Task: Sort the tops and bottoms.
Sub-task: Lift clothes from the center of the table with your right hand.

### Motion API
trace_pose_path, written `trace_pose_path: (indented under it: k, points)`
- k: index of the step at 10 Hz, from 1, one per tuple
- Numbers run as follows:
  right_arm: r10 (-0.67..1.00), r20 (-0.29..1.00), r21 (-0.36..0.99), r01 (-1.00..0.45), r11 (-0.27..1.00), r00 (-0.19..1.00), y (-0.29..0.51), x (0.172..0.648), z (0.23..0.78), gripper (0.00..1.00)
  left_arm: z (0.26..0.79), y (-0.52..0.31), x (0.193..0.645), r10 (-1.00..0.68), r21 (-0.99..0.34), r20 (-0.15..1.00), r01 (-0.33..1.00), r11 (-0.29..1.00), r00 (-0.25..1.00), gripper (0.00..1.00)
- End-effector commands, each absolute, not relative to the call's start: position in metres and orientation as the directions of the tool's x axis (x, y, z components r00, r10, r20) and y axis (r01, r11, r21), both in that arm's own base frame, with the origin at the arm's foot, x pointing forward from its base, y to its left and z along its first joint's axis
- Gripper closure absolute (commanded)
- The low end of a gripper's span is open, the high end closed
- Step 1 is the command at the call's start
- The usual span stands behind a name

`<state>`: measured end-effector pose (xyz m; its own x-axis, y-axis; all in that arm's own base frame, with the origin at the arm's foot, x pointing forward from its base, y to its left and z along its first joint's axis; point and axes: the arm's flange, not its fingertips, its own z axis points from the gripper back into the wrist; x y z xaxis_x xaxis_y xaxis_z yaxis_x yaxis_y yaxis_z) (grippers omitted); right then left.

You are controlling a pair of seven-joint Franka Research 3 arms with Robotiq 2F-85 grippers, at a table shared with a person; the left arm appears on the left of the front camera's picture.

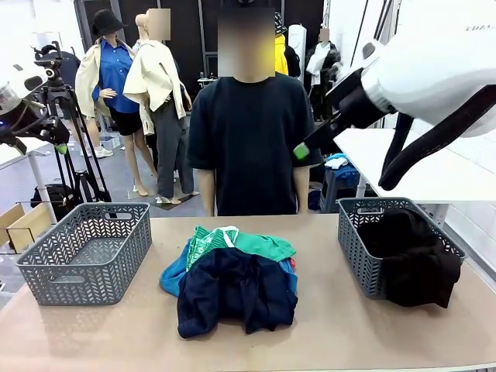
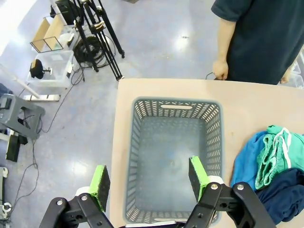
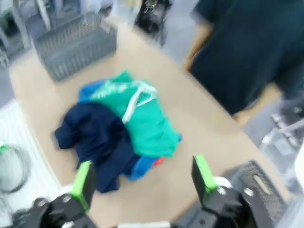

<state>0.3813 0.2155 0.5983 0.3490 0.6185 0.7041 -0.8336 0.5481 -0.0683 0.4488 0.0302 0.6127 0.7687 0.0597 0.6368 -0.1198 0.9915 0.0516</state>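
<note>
While the left gripper [image 2: 148, 179] hangs open and empty over the left basket [image 2: 137, 142] beside the heap, navy trousers [image 1: 232, 291] top that heap, with green shorts [image 1: 256, 244] just behind. The right gripper [image 3: 142, 178], spread and empty, looks down at the heap and seems the likelier taker. A black garment [image 1: 411, 263] fills the right basket [image 1: 353, 232].

black garment [image 1: 409, 260] heaped in grey basket [image 1: 350, 236], draping over its rim. pile mid-worktop [image 1: 93, 333]: crumpled navy trousers [image 1: 232, 298] in front, green drawstring shorts [image 1: 248, 244] behind, blue garment [image 1: 172, 275] beneath.
</note>
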Motion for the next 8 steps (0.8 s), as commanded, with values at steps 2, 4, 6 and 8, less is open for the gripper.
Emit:
trace_pose_path:
  k: [2, 4, 6, 8]
  points:
    - [0.758, 0.584, 0.046, -0.944, 0.327, 0.291, 0.272, 0.411, 0.537, 0.0, 0.612, 0.031, 0.448, 0.048, 0.075, 0.632, -0.123, 0.99, 0.773, 0.13]
    - [0.785, 0.548, 0.123, -0.956, 0.265, 0.289, 0.31, 0.417, 0.495, 0.0, 0.612, 0.031, 0.448, 0.048, 0.075, 0.632, -0.123, 0.99, 0.773, 0.13]
    - [0.82, 0.492, 0.164, -0.956, 0.242, 0.292, 0.344, 0.419, 0.458, 0.0, 0.612, 0.031, 0.448, 0.048, 0.075, 0.632, -0.123, 0.99, 0.773, 0.13]
    - [0.844, 0.451, 0.203, -0.954, 0.22, 0.29, 0.365, 0.416, 0.439, 0.0, 0.612, 0.031, 0.448, 0.048, 0.075, 0.632, -0.123, 0.99, 0.773, 0.13]
